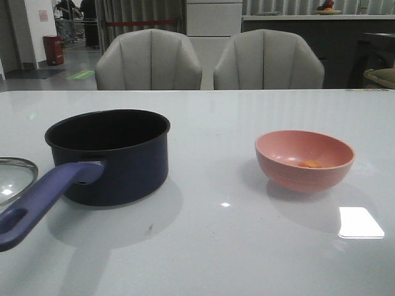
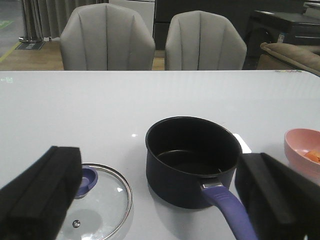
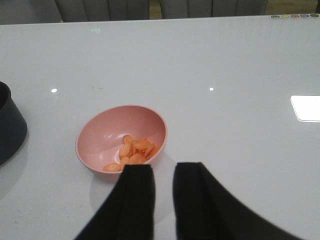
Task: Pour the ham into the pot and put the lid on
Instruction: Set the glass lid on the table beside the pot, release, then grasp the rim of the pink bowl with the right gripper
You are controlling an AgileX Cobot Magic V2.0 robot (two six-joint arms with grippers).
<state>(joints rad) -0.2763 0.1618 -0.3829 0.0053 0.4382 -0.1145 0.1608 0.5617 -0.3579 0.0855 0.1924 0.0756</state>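
The dark navy pot (image 1: 117,163) stands on the left of the white table, its purple-blue handle (image 1: 43,194) pointing toward me. It is empty in the left wrist view (image 2: 192,165). The glass lid (image 2: 102,202) with a blue knob (image 2: 87,180) lies flat to the left of the pot and shows at the front view's edge (image 1: 12,176). The ham (image 3: 134,150) lies as several orange pieces in a pink bowl (image 3: 107,135) on the right (image 1: 304,161). My left gripper (image 2: 158,165) is wide open and empty, short of pot and lid. My right gripper (image 3: 162,172) is narrowly open and empty, just short of the bowl.
Two grey chairs (image 1: 148,61) (image 1: 268,61) stand behind the table's far edge. A bright window reflection (image 1: 361,222) lies on the table right of the bowl. Neither arm shows in the front view. The pot's side shows at the right wrist view's edge (image 3: 9,127).
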